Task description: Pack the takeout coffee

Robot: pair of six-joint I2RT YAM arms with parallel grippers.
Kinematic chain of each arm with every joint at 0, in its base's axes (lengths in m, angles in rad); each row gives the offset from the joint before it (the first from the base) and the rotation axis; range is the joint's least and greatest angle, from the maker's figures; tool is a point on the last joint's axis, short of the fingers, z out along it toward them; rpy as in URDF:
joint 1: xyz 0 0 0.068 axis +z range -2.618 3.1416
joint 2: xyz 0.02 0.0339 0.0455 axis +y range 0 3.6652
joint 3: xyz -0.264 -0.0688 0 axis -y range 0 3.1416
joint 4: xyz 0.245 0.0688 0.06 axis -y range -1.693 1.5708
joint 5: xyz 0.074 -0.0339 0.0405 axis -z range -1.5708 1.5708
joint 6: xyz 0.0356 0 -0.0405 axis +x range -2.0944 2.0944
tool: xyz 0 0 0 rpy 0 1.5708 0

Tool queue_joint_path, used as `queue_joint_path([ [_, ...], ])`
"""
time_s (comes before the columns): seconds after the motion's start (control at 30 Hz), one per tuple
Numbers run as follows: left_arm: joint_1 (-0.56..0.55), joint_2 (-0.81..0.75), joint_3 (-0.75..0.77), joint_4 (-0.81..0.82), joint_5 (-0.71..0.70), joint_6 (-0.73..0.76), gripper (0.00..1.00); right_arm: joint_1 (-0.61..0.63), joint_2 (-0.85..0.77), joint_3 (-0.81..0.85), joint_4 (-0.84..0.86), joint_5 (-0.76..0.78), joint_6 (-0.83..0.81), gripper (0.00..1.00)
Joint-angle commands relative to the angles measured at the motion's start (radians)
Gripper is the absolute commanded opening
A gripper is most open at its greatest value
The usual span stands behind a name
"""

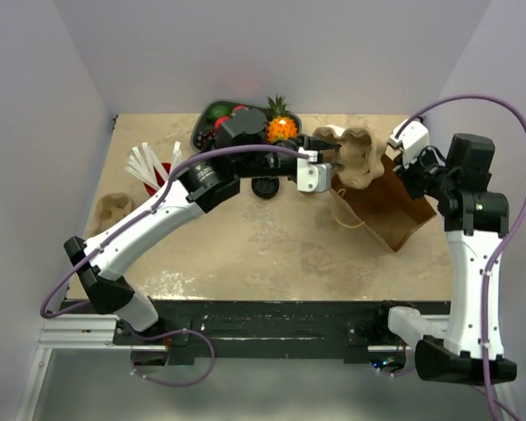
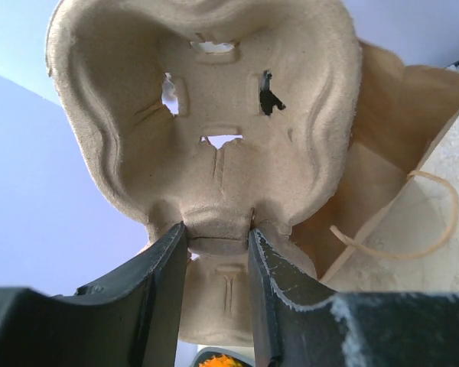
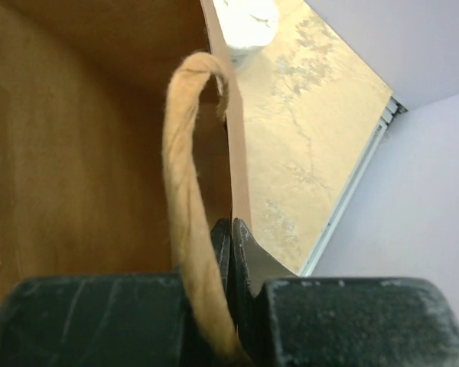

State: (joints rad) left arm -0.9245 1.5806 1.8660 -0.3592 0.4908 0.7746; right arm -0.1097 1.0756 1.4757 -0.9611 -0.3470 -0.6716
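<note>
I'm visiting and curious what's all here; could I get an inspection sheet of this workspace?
Surface: mottled beige tabletop.
Job's things: takeout coffee, only its round black plastic lid showing, by the left arm.
Clutter: red cup with white straws; black tray of toy fruit; tan pulp piece at the left.
Grippers: left gripper shut on a moulded pulp cup carrier; right gripper shut on a brown paper bag at its rim.
Cables: purple cables along both arms.
Surroundings: plain white walls.
</note>
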Motion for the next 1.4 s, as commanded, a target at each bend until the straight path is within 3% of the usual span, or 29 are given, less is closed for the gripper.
queue_joint_path([
  [0.0, 0.003, -0.053, -0.093, 0.238, 0.057, 0.060, 0.00, 0.002, -0.065, 0.000, -0.062, -0.107, 0.050, 0.00],
  [0.2, -0.014, -0.077, -0.244, 0.523, 0.092, 0.061, 0.00, 0.002, -0.083, -0.011, -0.091, -0.142, 0.092, 0.00],
  [0.37, -0.074, -0.129, -0.461, 0.742, 0.052, 0.167, 0.00, 0.001, -0.091, -0.015, -0.110, -0.150, 0.099, 0.00],
  [0.97, -0.123, -0.093, -0.444, 0.425, 0.031, 0.273, 0.00, 0.001, -0.074, 0.015, -0.082, -0.184, 0.152, 0.00],
  [1.37, -0.137, 0.088, -0.205, 0.195, 0.017, 0.294, 0.00, 0.002, -0.103, 0.006, -0.110, -0.196, 0.119, 0.00],
])
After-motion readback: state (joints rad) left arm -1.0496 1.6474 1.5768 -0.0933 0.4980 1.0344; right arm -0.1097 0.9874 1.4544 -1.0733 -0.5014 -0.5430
